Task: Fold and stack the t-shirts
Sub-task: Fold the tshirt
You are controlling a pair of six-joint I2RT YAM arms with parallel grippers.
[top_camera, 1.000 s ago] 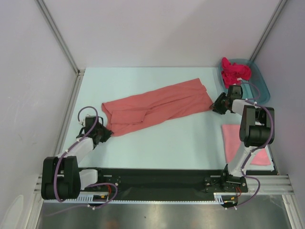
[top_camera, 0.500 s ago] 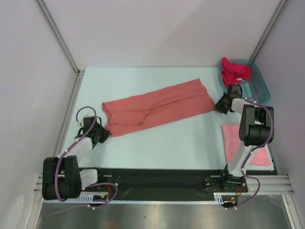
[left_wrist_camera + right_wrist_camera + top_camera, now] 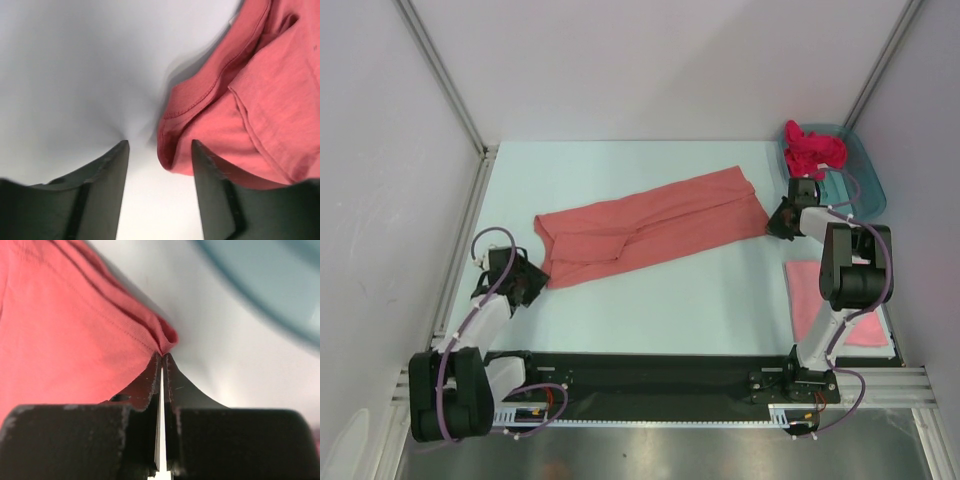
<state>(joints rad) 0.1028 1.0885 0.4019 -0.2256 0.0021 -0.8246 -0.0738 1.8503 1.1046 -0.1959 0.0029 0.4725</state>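
From above, the salmon-coral t-shirt (image 3: pixel 650 228) lies mid-surface as a long band, its long axis slanting from lower left to upper right. A lighter pink t-shirt (image 3: pixel 810 295) lies folded at lower right, and a magenta t-shirt (image 3: pixel 812 148) sits in the teal tub (image 3: pixel 870 195). I judge this the lengthwise fold. In my left wrist view, my left tool (image 3: pixel 159 145) stands open around the shirt's corner, gripping nothing; it has just let go there. In my right wrist view, my right tool (image 3: pixel 161 356) is closed, apparently pinching the far hem.
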